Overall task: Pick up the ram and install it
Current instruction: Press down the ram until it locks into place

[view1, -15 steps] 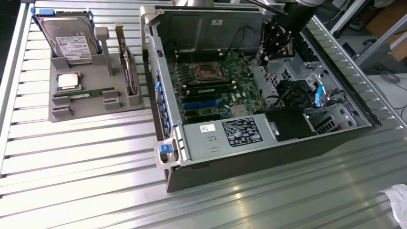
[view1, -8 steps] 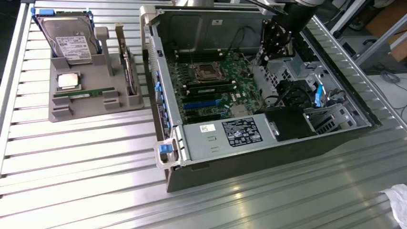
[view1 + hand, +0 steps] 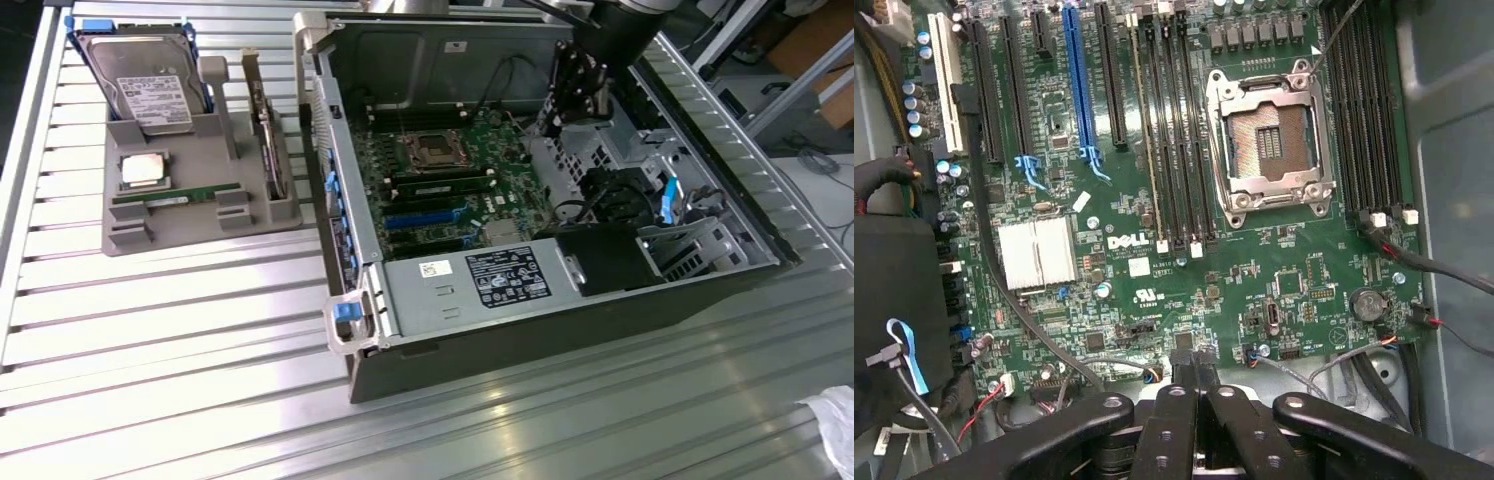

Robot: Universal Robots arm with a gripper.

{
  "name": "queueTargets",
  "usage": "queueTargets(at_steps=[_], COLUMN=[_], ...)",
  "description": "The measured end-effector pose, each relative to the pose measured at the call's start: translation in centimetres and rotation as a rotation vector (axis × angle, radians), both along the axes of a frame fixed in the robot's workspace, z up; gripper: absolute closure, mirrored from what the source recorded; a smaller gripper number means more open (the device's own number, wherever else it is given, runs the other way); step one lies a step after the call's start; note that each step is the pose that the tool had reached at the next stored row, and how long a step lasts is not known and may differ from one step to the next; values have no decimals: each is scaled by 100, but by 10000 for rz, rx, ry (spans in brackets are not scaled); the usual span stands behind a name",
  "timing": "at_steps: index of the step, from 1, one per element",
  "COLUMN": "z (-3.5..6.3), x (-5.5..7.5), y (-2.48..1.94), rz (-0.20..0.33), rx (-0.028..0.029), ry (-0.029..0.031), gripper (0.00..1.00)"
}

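One ram (image 3: 176, 194), a long green stick, lies flat in the grey holder tray (image 3: 187, 235) on the exterior view's left, far from my gripper. A stick of the same kind (image 3: 441, 186) stands in a memory slot beside the empty CPU socket (image 3: 435, 150) inside the open computer case (image 3: 534, 330). My gripper (image 3: 589, 85) hangs over the back of the case, above the motherboard. In the wrist view its black fingers (image 3: 1172, 425) are pressed together with nothing between them, over the board's edge, a short way from the black memory slots (image 3: 1176, 130).
The tray also holds a silver hard drive (image 3: 150, 85), a square CPU chip (image 3: 143, 170) and a card standing on edge (image 3: 274, 150). Inside the case are a power supply (image 3: 487, 280), blue expansion slots (image 3: 1076, 90), a heatsink (image 3: 1036, 252) and loose cables (image 3: 1414, 260). Case walls rise around the board.
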State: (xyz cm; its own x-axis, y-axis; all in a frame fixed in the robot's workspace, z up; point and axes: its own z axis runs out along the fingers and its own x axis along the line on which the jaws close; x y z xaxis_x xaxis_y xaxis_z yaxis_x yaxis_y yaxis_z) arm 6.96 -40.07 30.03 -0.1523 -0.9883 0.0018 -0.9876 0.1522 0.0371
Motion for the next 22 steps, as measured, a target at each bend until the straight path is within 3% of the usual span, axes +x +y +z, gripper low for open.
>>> queueTargets(at_steps=[6,22], z=[0,0], x=[0,0], y=[0,0], rz=[-562,-2815], rx=[1,0], ry=[0,0], gripper=[89,89])
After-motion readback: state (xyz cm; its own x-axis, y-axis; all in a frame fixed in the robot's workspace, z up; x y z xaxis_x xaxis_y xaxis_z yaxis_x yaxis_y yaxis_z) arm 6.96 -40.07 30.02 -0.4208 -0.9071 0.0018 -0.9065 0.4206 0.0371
